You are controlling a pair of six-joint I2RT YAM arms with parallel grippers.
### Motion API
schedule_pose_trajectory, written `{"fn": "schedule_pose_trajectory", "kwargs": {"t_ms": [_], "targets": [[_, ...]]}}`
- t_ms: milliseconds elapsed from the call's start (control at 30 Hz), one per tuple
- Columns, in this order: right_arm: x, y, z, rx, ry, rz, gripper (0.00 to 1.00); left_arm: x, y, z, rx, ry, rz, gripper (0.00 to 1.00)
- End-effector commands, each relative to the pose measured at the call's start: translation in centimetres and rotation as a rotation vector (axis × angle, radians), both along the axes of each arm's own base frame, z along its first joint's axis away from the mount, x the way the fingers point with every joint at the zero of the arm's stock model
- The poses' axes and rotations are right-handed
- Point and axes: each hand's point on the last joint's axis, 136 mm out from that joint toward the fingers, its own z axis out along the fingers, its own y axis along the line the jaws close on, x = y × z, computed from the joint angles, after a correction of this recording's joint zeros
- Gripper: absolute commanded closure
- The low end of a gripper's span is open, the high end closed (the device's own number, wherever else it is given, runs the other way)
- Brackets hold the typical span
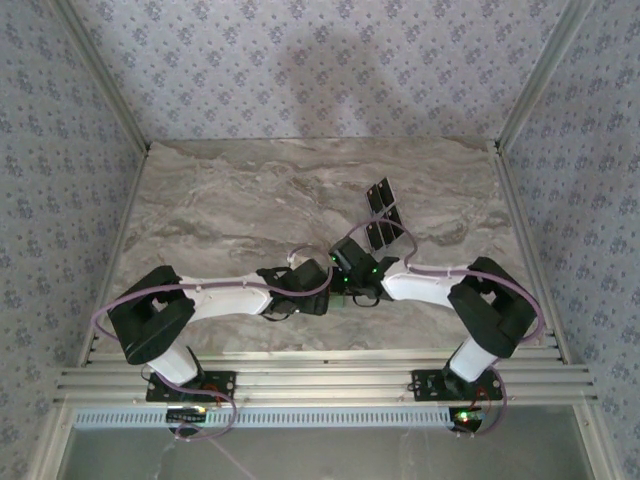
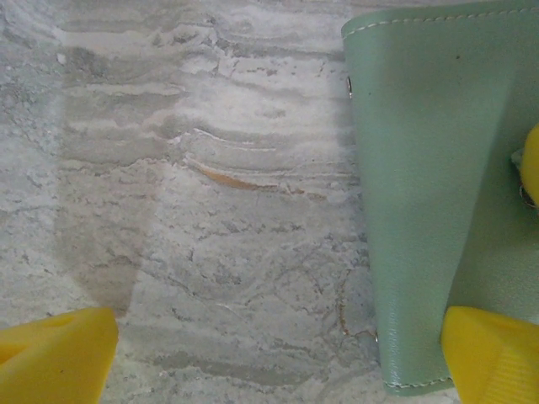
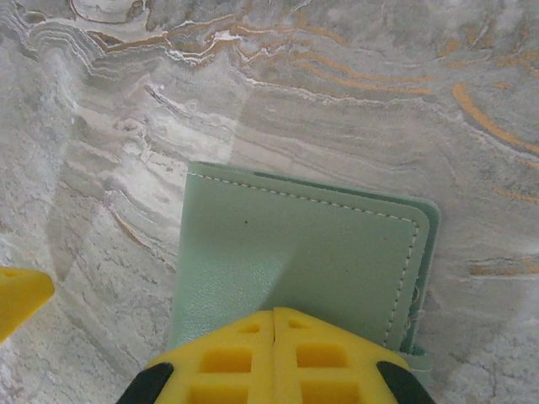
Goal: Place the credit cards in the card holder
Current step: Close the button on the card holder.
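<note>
Sage-green card holder [image 3: 303, 252] lies on the marble tabletop [image 1: 230, 200], its snap strap pinched in the closed right gripper [image 3: 274, 324]. Beside it the left gripper [image 2: 271, 360] stands wide apart. Opening seems in hand; next, I think, a free gripper must fetch the credit cards [image 1: 380, 195].

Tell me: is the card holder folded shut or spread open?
Folded shut: the card holder lies with its stitched outer cover up, a second layer peeking along one edge, no inner slots showing.
</note>
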Motion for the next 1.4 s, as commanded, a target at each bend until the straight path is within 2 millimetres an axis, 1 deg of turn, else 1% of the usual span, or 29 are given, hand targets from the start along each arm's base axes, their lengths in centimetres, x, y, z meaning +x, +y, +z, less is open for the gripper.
{"fn": "schedule_pose_trajectory", "kwargs": {"t_ms": [0,200,333,500,700,833,900,1000,1100,1167,1267,1300,1367], "targets": [[-7.4,-4.6,-7.0,-0.211,0.263,0.032,1.0,-0.4,1.2,-0.3,0.046,0.005,0.012,0.02],[-8.4,-4.8,-7.4,-0.246,0.244,0.056,1.0,-0.4,1.3,-0.2,0.05,0.004,0.02,0.02],[-8.8,-4.8,-7.3,-0.273,0.202,0.084,1.0,-0.4,1.5,-0.1,0.053,0.001,0.026,0.02],[-9.0,-5.3,-7.2,-0.319,0.144,0.105,1.0,-0.4,1.8,0.0,0.058,-0.004,0.033,0.02],[-9.5,-5.9,-8.2,-0.35,0.146,0.112,1.0,-0.3,1.7,0.2,0.056,-0.011,0.035,0.02],[-9.7,-6.2,-8.4,-0.36,0.149,0.111,1.0,-0.2,1.7,0.3,0.054,-0.015,0.039,0.02],[-9.6,-6.1,-8.1,-0.356,0.146,0.11,1.0,-0.1,1.5,0.5,0.051,-0.017,0.036,0.02],[-9.0,-5.4,-7.4,-0.346,0.139,0.118,1.0,0.2,1.3,1.0,0.051,-0.027,0.034,0.02],[-8.2,-3.8,-5.8,-0.308,0.135,0.13,0.99,0.6,1.1,1.7,0.048,-0.046,0.036,0.02],[-6.9,-2.6,-4.4,-0.273,0.113,0.129,0.95,0.8,1.1,2.1,0.045,-0.055,0.037,0.02],[-4.5,-0.9,-1.7,-0.206,0.079,0.119,0.89,1.0,1.2,2.8,0.046,-0.07,0.042,0.02],[-3.7,-0.3,-0.7,-0.182,0.062,0.119,0.85,1.1,1.1,3.2,0.043,-0.077,0.043,0.02],[-2.3,0.4,1.0,-0.146,0.037,0.11,0.73,1.2,1.2,3.7,0.043,-0.088,0.044,0.02]]}}
